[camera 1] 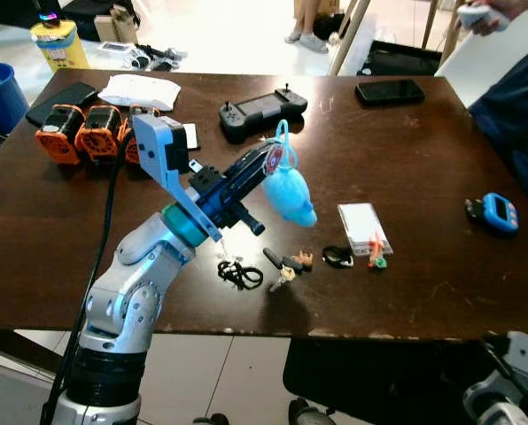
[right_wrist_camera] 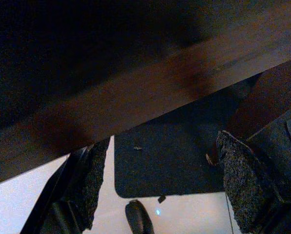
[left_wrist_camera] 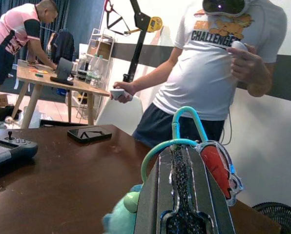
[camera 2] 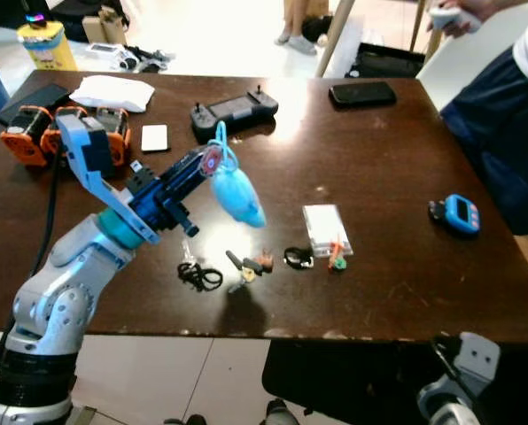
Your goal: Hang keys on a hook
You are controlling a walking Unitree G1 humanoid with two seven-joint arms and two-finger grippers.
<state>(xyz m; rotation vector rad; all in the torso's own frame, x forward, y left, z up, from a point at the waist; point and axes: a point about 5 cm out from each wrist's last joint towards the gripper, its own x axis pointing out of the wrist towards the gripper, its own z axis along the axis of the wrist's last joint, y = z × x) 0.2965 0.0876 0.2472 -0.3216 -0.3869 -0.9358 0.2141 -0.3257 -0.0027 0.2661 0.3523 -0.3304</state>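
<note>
While a light blue plush keychain (camera 1: 291,197) with a turquoise loop dangles above the table (camera 1: 406,150), the left gripper (camera 1: 268,162) pinches that loop between closed fingers.

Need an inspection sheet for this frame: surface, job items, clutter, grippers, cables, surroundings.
Surface: dark wooden table, scuffed.
Job's things: blue plush keychain hanging from the left gripper by its loop; loose keys on the table; no hook seen.
Clutter: game controller, phone, orange battery packs, white card case, blue timer.
Grippers: left gripper shut on the keychain loop; right gripper open, below the table edge.
Cables: black cord by the keys.
Surroundings: person standing at the table's far side.
</note>
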